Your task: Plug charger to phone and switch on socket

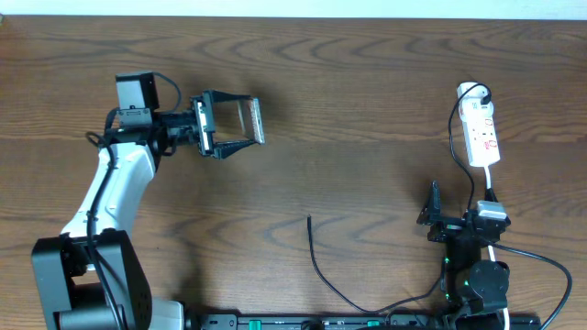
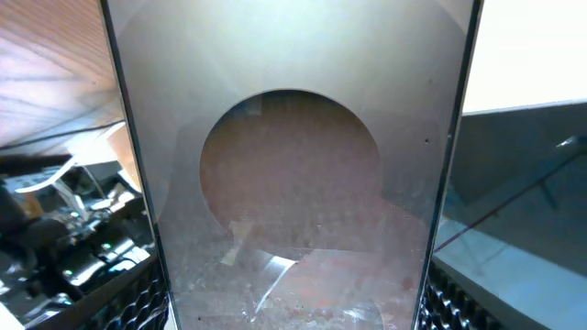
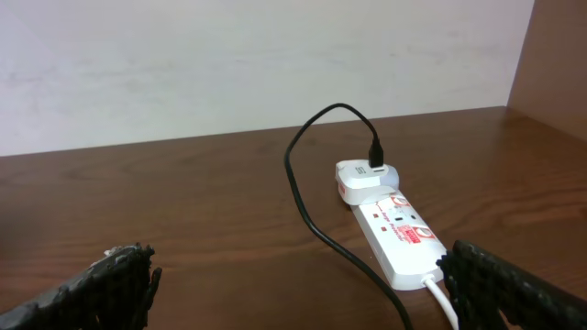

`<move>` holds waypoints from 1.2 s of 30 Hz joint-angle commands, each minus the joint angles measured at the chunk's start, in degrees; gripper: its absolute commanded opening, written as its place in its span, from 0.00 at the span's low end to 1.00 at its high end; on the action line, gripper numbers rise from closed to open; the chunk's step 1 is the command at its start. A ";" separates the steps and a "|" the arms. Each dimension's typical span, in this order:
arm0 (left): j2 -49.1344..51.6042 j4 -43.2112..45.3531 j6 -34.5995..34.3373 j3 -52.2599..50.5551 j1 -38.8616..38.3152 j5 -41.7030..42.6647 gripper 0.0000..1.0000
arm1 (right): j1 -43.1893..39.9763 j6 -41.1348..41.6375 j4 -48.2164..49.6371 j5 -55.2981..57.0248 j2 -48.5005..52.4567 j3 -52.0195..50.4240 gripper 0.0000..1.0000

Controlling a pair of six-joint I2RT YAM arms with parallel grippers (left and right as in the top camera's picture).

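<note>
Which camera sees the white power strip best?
The right wrist view: the power strip is close, showing its red marks and the white adapter plugged into it. The overhead view shows it whole but small. The left wrist view misses it.

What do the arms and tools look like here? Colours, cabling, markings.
Left arm: white shell, black joints, black cable, black camera box. Left tool: black, open-frame. Right arm: black, green lights. Right tool: black, ribbed texture.

text: none legible | socket point(image 3: 399, 234): red markings, unreadable
</note>
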 commanded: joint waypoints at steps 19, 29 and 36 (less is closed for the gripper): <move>-1.62 8.33 -4.76 2.23 1.73 7.37 0.07 | -0.31 -0.76 -0.26 0.24 -0.31 -0.07 0.99; -1.62 11.63 -4.76 2.23 1.73 8.46 0.07 | -0.31 -0.76 -0.26 0.24 -0.31 -0.07 0.99; -1.62 11.78 -4.76 2.23 1.73 8.41 0.07 | -0.31 -0.76 -0.26 0.24 -0.31 -0.07 0.99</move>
